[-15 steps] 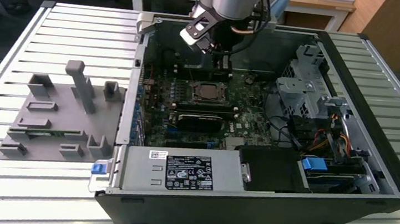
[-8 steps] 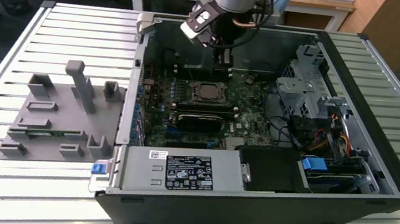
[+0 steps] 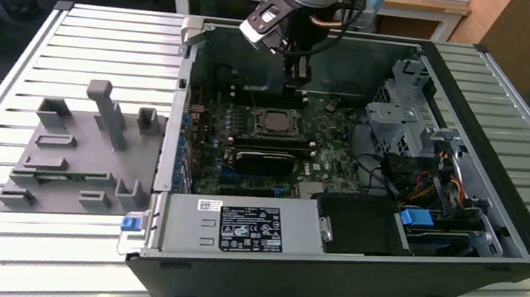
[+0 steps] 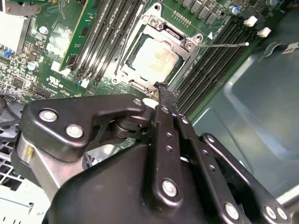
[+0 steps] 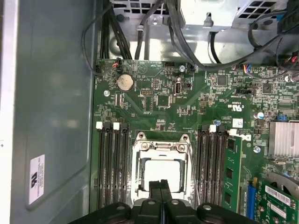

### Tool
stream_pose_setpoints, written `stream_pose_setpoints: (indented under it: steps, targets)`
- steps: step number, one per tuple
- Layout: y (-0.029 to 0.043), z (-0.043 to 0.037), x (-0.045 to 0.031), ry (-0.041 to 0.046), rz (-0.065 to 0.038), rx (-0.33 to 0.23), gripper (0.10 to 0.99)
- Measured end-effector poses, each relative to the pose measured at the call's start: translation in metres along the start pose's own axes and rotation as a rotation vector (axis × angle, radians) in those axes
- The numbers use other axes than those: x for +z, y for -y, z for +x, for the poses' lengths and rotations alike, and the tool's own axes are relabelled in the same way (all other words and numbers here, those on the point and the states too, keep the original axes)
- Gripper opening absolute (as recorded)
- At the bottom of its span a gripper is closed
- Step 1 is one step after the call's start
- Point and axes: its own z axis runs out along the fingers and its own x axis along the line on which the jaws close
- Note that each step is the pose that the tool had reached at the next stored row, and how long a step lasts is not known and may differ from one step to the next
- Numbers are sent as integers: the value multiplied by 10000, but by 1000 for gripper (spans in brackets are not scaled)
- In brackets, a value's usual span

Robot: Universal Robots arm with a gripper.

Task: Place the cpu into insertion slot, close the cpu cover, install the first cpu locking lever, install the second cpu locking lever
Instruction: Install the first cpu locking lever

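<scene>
Note pincer (image 5: 160, 184) fully closed, gripping nothing, poised directly over cpu (image 5: 161, 168) seated inside cover (image 5: 138, 173) window.

The work surface is a silver-grey metal table with a slatted top (image 3: 46, 262), its slats running across the exterior view. Two items rest directly on it. A black desktop computer case (image 3: 330, 285) lies on its side with the open side upward. A grey moulded plastic fixture with upright posts (image 3: 76, 166) sits just beside the case, on the exterior view's left.
</scene>
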Motion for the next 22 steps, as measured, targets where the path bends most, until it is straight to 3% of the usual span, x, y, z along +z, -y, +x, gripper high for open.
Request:
stream_pose_setpoints:
  steps: [14, 22]
  targets:
    - [0, 0, -14, 0, 0, -32, 106]
    - [1, 0, -11, 3, 25, -1379, 106]
